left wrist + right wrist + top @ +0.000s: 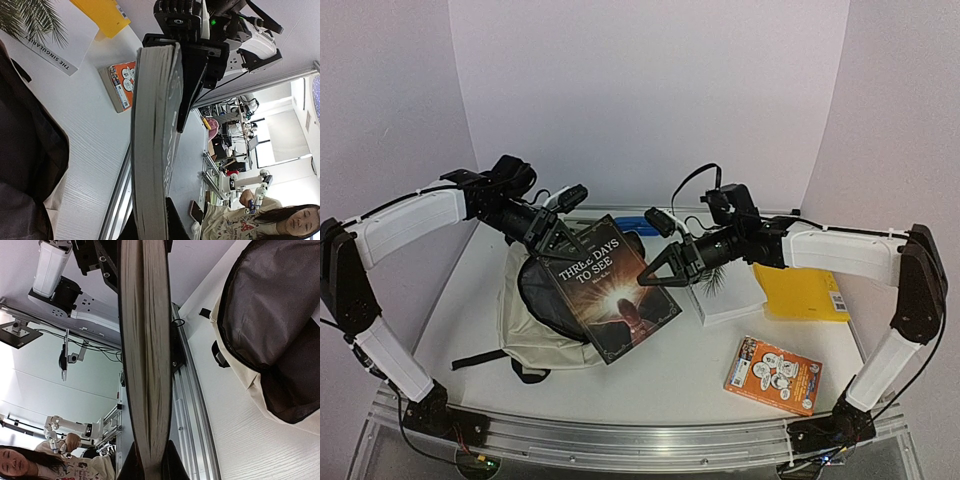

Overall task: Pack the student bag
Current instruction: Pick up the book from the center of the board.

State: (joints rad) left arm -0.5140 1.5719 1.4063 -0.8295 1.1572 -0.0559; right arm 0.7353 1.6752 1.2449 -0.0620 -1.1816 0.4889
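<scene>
The left pincer (pixel 557 243) and right pincer (pixel 655 268) both clamp the "Three Days to See" book (pixel 610 290) above the student bag (pixel 535 340), which lies open just below the left pincer. Loading the book seems to be the step in hand; next it needs lowering edge-first into the mouth. Only the top view shows the cover; the wrist views show page edges.

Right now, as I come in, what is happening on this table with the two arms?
Both arms are holding one dark book, titled Three Days to See, tilted in the air over the open student bag. The left jaws are closed on its upper left corner, and the right jaws on its right edge. It is not in the bag yet. A white book, a yellow item and an orange book lie on the table, unpacked.
</scene>
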